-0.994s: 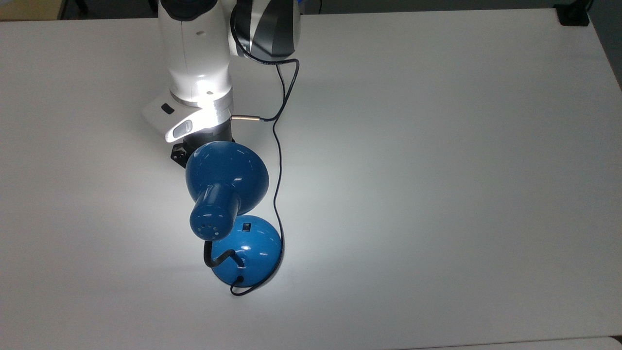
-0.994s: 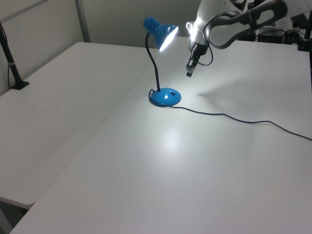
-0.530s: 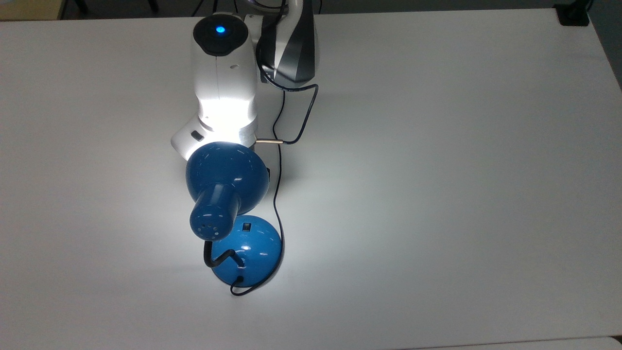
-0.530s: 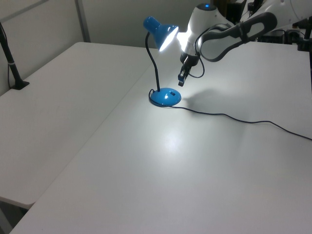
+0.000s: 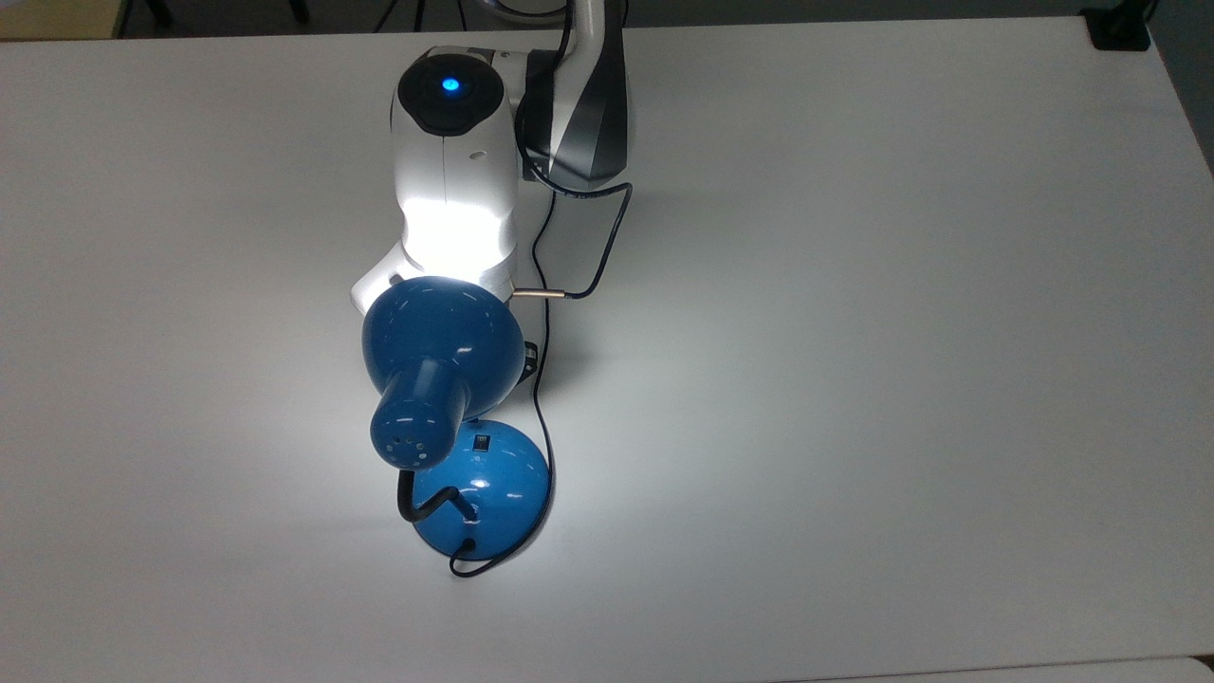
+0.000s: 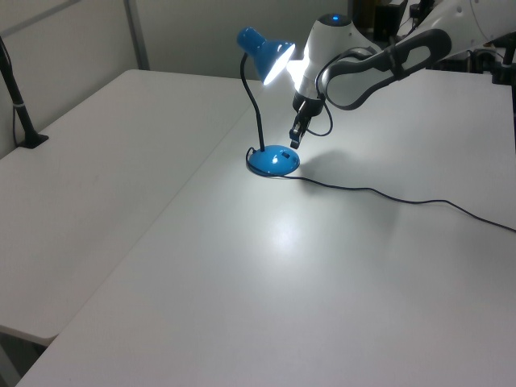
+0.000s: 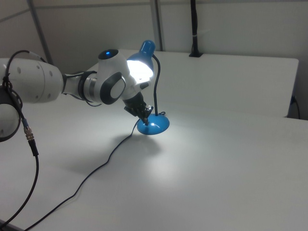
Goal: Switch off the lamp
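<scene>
Lamp [image 6: 272,160] light is on, we see, mid-worktop [image 6: 242,282]. Our gripper [image 6: 295,142] hangs just above its base; its jaws are shut.

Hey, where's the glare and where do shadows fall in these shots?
Top view: the lit lamp blows out the arm's white casing above the shade. Left view: a bright pool lies on the table near the base. Right view: the shade glows white, and the arm's shadow darkens the table.

A lab: bare white tables [image 6: 201,306], plain partition walls [image 7: 231,29], a robot arm [image 7: 72,84] mounted there.
</scene>
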Available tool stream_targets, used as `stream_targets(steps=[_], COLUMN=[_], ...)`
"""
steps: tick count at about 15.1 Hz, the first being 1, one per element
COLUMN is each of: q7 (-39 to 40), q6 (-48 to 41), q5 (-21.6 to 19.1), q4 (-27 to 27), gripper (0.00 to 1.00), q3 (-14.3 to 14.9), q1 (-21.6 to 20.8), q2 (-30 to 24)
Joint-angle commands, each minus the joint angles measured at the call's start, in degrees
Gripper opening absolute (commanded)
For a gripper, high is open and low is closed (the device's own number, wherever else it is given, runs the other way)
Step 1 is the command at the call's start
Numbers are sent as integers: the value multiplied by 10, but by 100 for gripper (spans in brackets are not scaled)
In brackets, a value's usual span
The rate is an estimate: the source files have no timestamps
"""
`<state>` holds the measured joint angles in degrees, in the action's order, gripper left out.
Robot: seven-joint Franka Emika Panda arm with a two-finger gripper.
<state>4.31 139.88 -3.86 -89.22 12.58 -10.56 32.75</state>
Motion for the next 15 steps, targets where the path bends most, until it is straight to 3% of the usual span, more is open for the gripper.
stream_targets(steps=[1,15], q7=[-19,-20], q6=[53,53], q5=[0,31], q4=[9,-11], gripper=[0,0], q3=[5,5], q1=[-10,-21], q2=[28,39])
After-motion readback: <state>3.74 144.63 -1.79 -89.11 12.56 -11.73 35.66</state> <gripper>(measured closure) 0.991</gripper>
